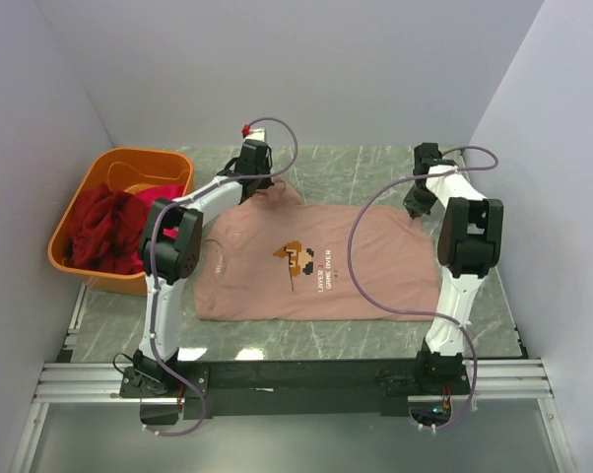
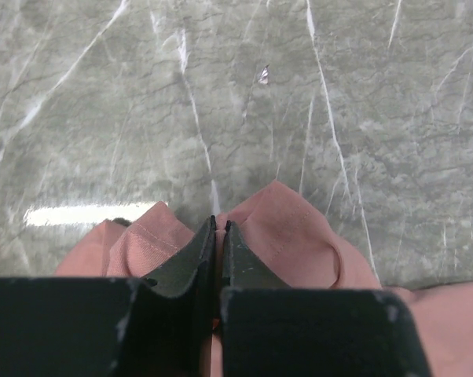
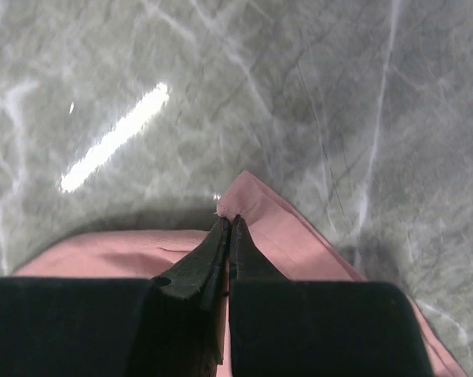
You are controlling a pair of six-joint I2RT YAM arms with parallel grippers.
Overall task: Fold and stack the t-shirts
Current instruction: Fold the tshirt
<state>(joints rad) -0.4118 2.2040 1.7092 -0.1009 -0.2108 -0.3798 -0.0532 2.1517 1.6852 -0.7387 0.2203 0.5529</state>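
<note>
Near to mid table (image 1: 277, 340): pink t-shirt (image 1: 316, 261) spread flat, print up. Clamped at 2 points along its far edge: left gripper (image 2: 219, 225) closed on bunched cloth at the far left corner, right gripper (image 3: 229, 221) closed on the far right corner. Off to the left: orange tub (image 1: 139, 163) holding dark red and magenta t-shirts (image 1: 104, 232).

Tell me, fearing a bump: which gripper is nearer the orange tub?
Left. The left gripper pinches the pink t-shirt's far edge just right of the orange tub; the right gripper pinches its other far corner, well away.
</note>
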